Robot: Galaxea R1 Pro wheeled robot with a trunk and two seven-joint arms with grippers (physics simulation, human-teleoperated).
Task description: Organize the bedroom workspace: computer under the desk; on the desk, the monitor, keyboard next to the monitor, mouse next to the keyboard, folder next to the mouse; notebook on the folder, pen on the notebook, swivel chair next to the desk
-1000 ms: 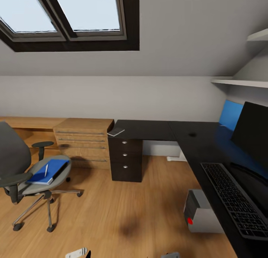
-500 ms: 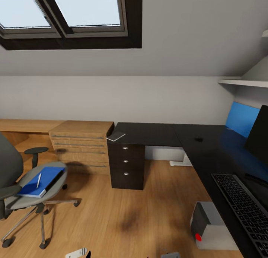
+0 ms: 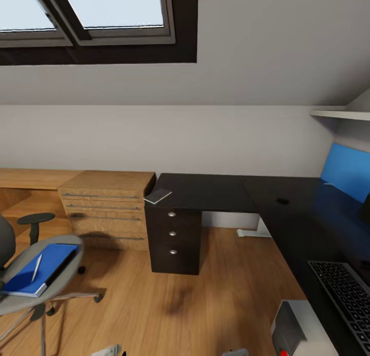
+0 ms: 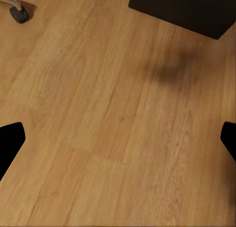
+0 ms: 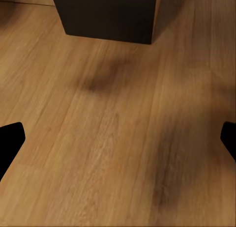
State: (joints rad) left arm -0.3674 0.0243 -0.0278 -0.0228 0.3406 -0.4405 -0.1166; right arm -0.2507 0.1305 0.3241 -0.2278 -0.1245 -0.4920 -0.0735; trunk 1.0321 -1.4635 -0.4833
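Note:
The black L-shaped desk (image 3: 205, 189) runs along the back and down the right side. On its near left corner lies the thin grey notebook (image 3: 158, 195). The small dark mouse (image 3: 281, 201) sits on the top farther right. The keyboard (image 3: 347, 294) lies at the lower right, and an edge of the monitor (image 3: 366, 211) shows at the right border. The grey computer (image 3: 300, 328) stands on the floor under the desk. At the left, the swivel chair (image 3: 15, 297) carries the blue folder (image 3: 46, 263) with the pale pen (image 3: 37, 267) on it. My left gripper (image 4: 118, 143) and right gripper (image 5: 118, 143) hang open over bare floor.
A light wooden drawer cabinet (image 3: 105, 209) stands left of the desk's black three-drawer pedestal (image 3: 173, 238). The desk has a blue back panel (image 3: 349, 176), with a white shelf (image 3: 339, 113) above it. Wooden floor (image 3: 205, 304) lies between chair and desk.
The camera has moved forward toward the pedestal. The chair has slid to the picture's left edge, and the keyboard, monitor and computer to the right edge. Nothing has been gripped.

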